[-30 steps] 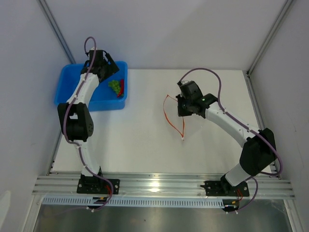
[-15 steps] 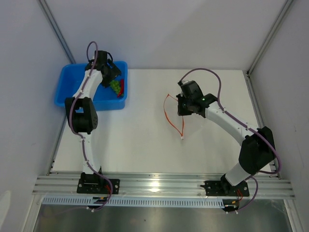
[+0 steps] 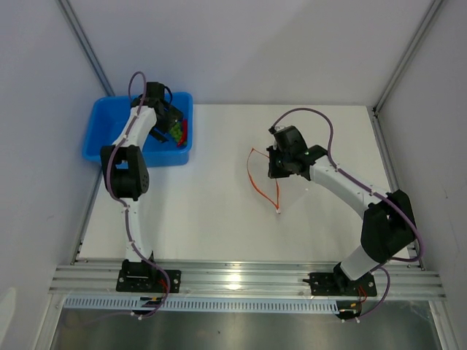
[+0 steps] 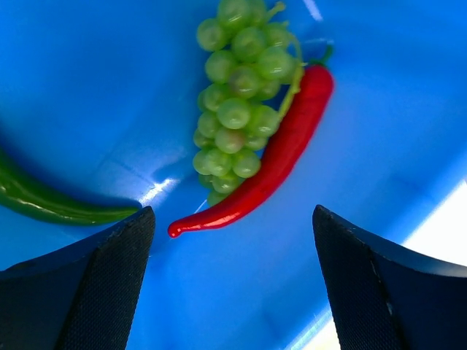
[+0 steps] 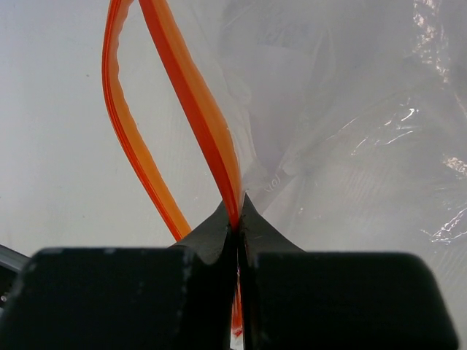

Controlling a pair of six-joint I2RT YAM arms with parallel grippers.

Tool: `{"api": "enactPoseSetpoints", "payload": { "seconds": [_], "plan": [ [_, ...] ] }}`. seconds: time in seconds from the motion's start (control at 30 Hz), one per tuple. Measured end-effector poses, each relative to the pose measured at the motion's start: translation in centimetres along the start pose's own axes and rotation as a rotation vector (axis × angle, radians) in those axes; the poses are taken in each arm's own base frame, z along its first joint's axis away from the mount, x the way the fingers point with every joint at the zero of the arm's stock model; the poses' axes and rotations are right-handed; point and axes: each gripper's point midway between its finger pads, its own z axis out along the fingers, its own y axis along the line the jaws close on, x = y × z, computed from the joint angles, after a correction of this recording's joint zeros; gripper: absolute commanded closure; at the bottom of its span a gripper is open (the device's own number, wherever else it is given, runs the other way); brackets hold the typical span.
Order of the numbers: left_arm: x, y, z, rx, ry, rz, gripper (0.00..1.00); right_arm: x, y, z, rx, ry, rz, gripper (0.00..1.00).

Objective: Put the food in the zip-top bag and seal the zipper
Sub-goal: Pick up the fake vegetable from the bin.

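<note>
Grapes [image 4: 237, 102], a light-green bunch, lie on the floor of the blue tub [image 4: 379, 87]. We see them straight below our left gripper [image 4: 232, 240], whose two dark fingers [image 4: 95, 284] stand wide apart and grip none of the food. The slim red piece [image 4: 281, 157] lies along the right side of the bunch, touching it. Its pointed tip is near the gap between our fingers in the left wrist view. The slim darker-green piece [image 4: 44, 200] lies apart from both, at the left edge of that view, partly cut off by the frame. From above, we find the tub at the far left corner of the white table [image 3: 219, 211], with our left arm stretched over its right half.

Our right gripper [image 5: 237, 219] is well apart from the tub, over the middle of the table. Its jaws are pressed together on the zipper [image 5: 193, 102], pinching the red-orange strip where one band runs down between them. The other band passes just to the left, and the two form a narrow loop above the pinch, so the mouth of the zip-top bag [image 5: 350, 146] stands open. The clear plastic spreads, crumpled, to the right in the right wrist view. All three pieces of food are in the tub.
</note>
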Motion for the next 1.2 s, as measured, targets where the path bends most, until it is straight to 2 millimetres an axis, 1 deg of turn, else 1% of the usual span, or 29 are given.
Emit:
{"api": "enactPoseSetpoints", "payload": {
  "seconds": [0.13,0.33,0.43,0.53,0.63,0.67,0.77,0.93,1.03,1.07,1.13,1.17,1.2],
  "plan": [
    [1.2,0.9,1.5,-0.049,0.033,-0.066,0.10,0.3,-0.2,0.2,-0.001,0.004,0.003,1.00],
    [2.8,3.1,3.4,-0.164,0.075,-0.154,0.09,0.6,-0.6,0.6,0.001,0.009,0.011,1.00],
    [3.4,3.9,3.9,-0.206,0.088,-0.189,0.09,0.7,-0.8,0.8,0.003,0.010,0.014,1.00],
    [3.7,4.2,4.0,-0.228,0.096,-0.214,0.10,0.8,-1.0,1.1,0.005,0.010,0.016,1.00],
    [3.6,3.9,4.2,-0.227,0.094,-0.234,0.17,1.1,-1.1,1.3,0.005,0.017,0.018,1.00],
    [3.6,3.8,4.3,-0.225,0.094,-0.238,0.23,1.1,-1.1,1.3,0.005,0.018,0.019,1.00],
    [3.8,3.7,4.8,-0.221,0.101,-0.252,0.30,1.2,-1.2,1.3,0.005,0.020,0.020,1.00],
    [4.2,3.6,5.6,-0.213,0.117,-0.253,0.32,1.3,-1.3,1.4,0.007,0.021,0.022,1.00],
    [4.2,3.4,5.9,-0.182,0.107,-0.248,0.41,1.5,-1.5,1.4,0.009,0.025,0.024,1.00],
    [4.3,3.5,5.8,-0.175,0.103,-0.249,0.49,1.5,-1.5,1.4,0.010,0.026,0.024,1.00],
    [4.5,3.9,5.6,-0.165,0.097,-0.242,0.59,1.4,-1.5,1.5,0.010,0.024,0.025,1.00],
    [4.6,4.1,5.6,-0.163,0.097,-0.237,0.70,1.4,-1.5,1.5,0.009,0.023,0.025,1.00],
    [4.7,4.2,5.6,-0.155,0.094,-0.231,0.76,1.4,-1.5,1.5,0.009,0.023,0.025,1.00]
  ]
}}
